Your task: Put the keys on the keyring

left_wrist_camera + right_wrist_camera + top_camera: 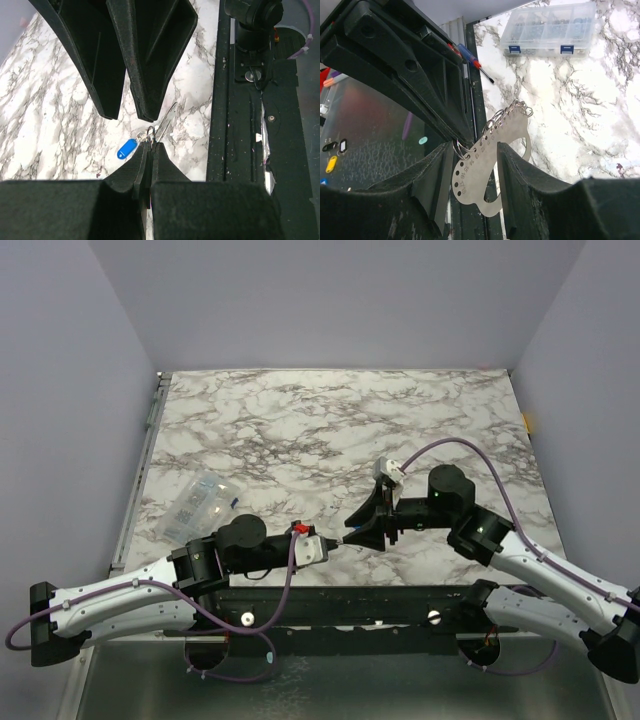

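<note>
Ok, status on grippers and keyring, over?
Left gripper shut on keyring. Right gripper open, tips alongside it. Blue key tag on table far below left gripper, not visibly threaded. No obstruction seen.

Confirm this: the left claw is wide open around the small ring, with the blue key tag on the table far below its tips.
One thing is wrong. The left claw is not wide open: its jaws are pinched shut on the small ring, as the left wrist view shows. The rest holds, and the blue key tag lies on the table far below its tips.
</note>
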{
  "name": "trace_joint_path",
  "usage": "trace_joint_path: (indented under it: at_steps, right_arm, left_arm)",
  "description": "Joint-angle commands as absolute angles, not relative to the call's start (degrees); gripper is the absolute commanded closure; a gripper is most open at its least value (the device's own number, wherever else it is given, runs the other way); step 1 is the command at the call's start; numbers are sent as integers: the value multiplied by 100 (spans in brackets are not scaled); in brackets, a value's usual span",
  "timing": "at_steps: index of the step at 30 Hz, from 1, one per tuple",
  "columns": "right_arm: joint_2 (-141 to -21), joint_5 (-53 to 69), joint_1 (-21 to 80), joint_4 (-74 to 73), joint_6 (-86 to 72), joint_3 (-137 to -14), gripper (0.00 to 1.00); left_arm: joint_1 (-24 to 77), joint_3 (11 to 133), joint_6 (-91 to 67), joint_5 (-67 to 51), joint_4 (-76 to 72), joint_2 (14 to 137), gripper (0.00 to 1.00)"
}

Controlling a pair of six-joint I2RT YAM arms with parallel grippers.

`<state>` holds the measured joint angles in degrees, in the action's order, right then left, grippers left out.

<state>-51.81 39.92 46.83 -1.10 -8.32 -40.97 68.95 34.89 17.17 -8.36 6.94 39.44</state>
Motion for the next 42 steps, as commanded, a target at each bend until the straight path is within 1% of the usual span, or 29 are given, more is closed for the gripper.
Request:
trace_joint_path:
  at_steps: [1,7,13,21,26,28,30,34,36,42]
  right_arm:
    - [-5297,4100,4720,-220,-783,-4148,52]
    - [-5531,4593,4720,-134,-877,-4160,52]
    - [-5590,4588,4720,-53,-917,-4127,51]
    - [-5697,4644,4728,150,-991,-4141,58]
    - [-5739,4663,4749,244,-1033,-4144,60]
    - [-5747,4635,4763,242,-1008,-4143,64]
    - [-5753,4620,4777,215,-969,-4133,70]
    - [-5745,4552,4781,15,-806,-4124,88]
    - [-5716,4496,4783,9,-756,-4125,98]
    - [-5623,4476,4790,29,-722,-4110,99]
  left_arm:
    - [6825,3524,1705,-1024,504,3891,100]
    - [6797,3503,1616,-1039,470,3867,100]
    - [6754,3502,1568,-1066,425,3858,100]
    - [6741,3481,1531,-1109,409,3864,100]
    - [6733,3480,1537,-1112,404,3921,100]
    - [6727,3480,1531,-1106,405,3930,100]
    - [6722,3480,1524,-1088,404,3929,100]
    - [6695,3474,1520,-1049,406,3926,100]
    - [6682,3480,1511,-1035,406,3916,100]
    - [6621,3481,1480,-1082,387,3921,100]
